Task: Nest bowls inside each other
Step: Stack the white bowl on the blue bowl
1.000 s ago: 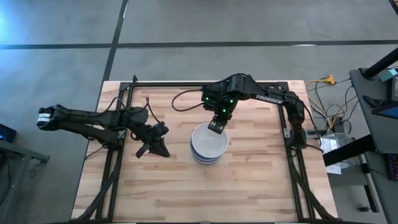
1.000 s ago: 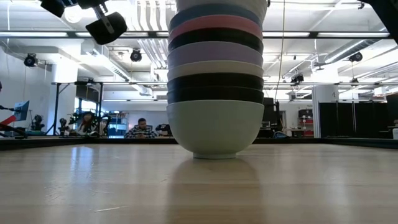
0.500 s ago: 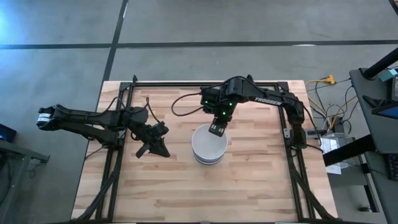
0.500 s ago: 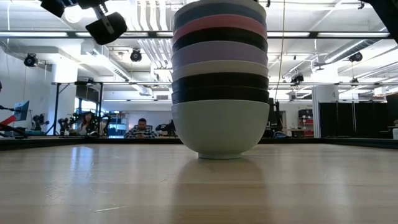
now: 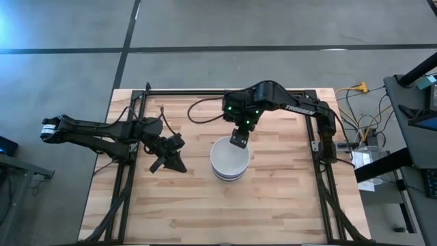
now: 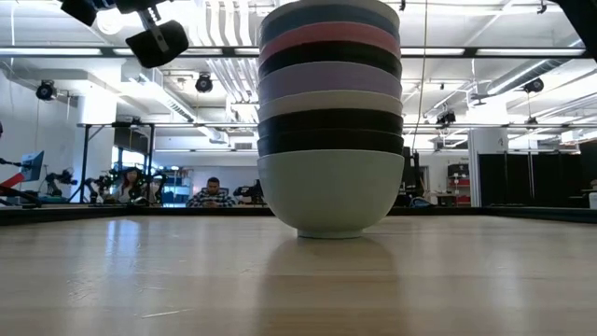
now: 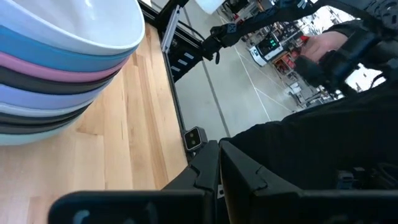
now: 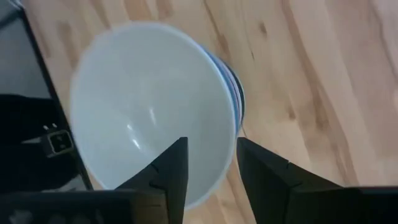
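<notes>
Bowls (image 5: 229,160) stand stacked mid-table (image 5: 287,205), right tool (image 5: 237,140) apart above the rim, left tool (image 5: 167,161) beside, together.

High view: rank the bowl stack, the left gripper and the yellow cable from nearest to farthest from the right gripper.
From the right gripper:
1. bowl stack, just beneath it, mid-table.
2. left gripper, off to the left.
3. yellow cable, far right corner.

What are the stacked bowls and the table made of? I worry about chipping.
The bowls look like smooth plastic with a soft sheen, thin-walled and uniformly coloured, though glazed ceramic cannot be ruled out. The table looks like pale wood: visible grain and plank seams.
</notes>
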